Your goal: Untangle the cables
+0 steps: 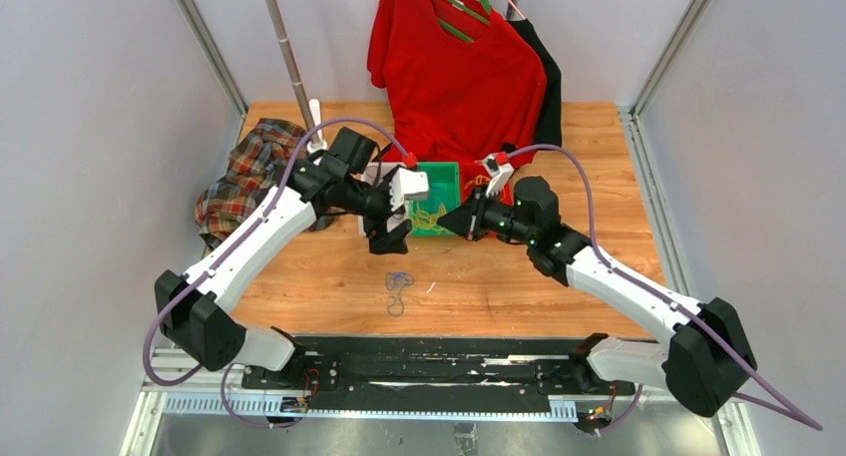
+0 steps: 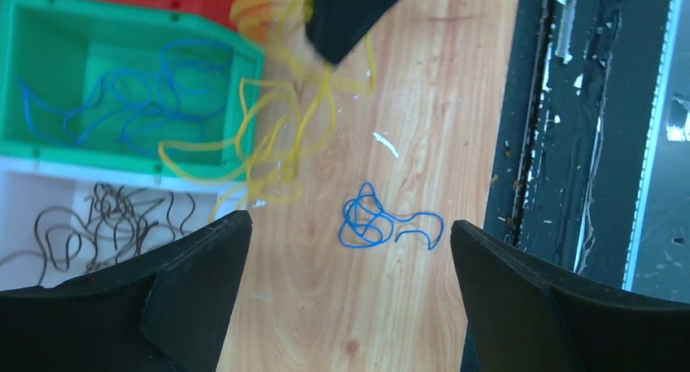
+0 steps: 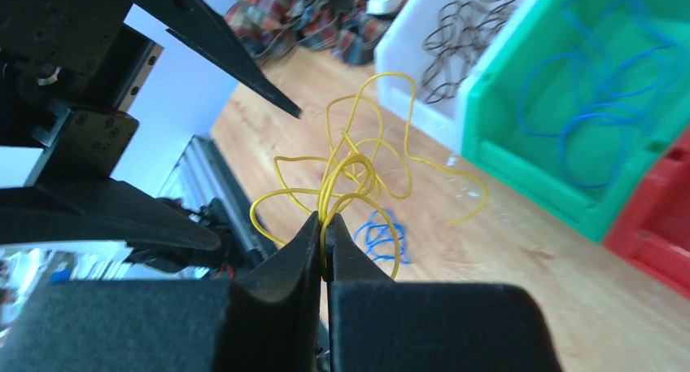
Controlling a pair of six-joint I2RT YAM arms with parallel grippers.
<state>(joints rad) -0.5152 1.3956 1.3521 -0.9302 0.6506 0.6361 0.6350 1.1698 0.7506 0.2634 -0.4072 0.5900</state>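
Observation:
My right gripper [image 3: 324, 219] is shut on a tangle of yellow cables [image 3: 358, 172] and holds it above the table. In the left wrist view the same yellow cables [image 2: 277, 136] hang by the corner of the green bin [image 2: 49, 18]. My left gripper [image 2: 350, 225] is open, with nothing between its fingers, above the wooden table. A loose blue cable [image 2: 382, 221] lies curled on the wood just beyond the left fingertips. More blue cables [image 2: 138, 95] lie in the green bin. Black cables [image 2: 106, 221] lie in the white bin [image 3: 407, 54]. From above, both grippers meet in front of the bins [image 1: 439, 182].
A red bin [image 3: 659, 225] stands beside the green one. A red shirt on a green hanger [image 1: 454, 67] hangs behind the bins. A plaid cloth [image 1: 244, 172] lies at the left, near a metal pole [image 1: 284, 47]. The black base rail [image 1: 429, 361] runs along the near edge.

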